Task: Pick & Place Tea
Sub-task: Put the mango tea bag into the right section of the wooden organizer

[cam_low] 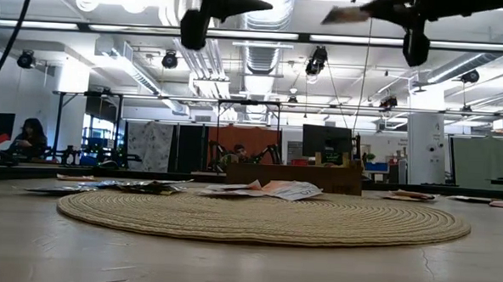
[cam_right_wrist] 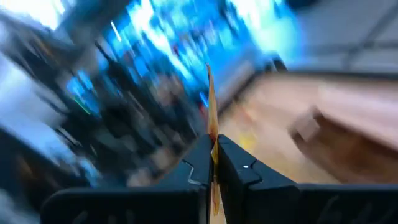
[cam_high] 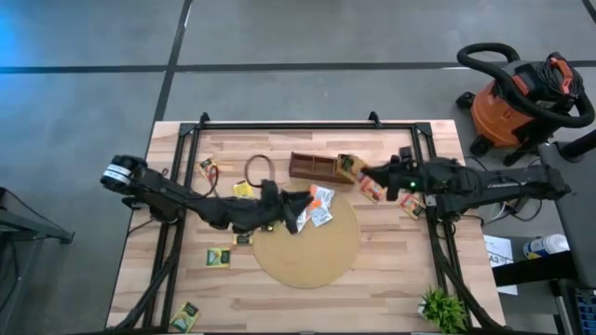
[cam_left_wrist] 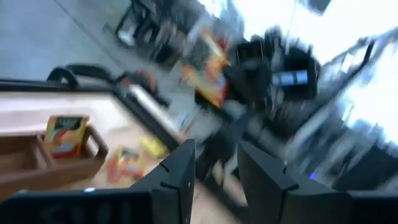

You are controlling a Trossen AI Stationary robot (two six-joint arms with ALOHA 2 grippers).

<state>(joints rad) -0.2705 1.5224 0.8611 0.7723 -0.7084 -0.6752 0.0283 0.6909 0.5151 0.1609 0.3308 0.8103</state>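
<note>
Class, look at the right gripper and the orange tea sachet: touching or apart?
Touching. In the right wrist view the right gripper has its fingers shut on the orange tea sachet, seen edge-on and clamped between them.

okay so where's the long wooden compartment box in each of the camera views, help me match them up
High view: the wooden box lies just beyond the round mat, near the table's middle.
Low view: it stands behind the mat's far edge, centre.
Left wrist view: its end, with a yellow sachet standing in it, is at the picture's left.
Right wrist view: too blurred to tell.
Shared landmark: the round mat, in the high and low views.
</note>
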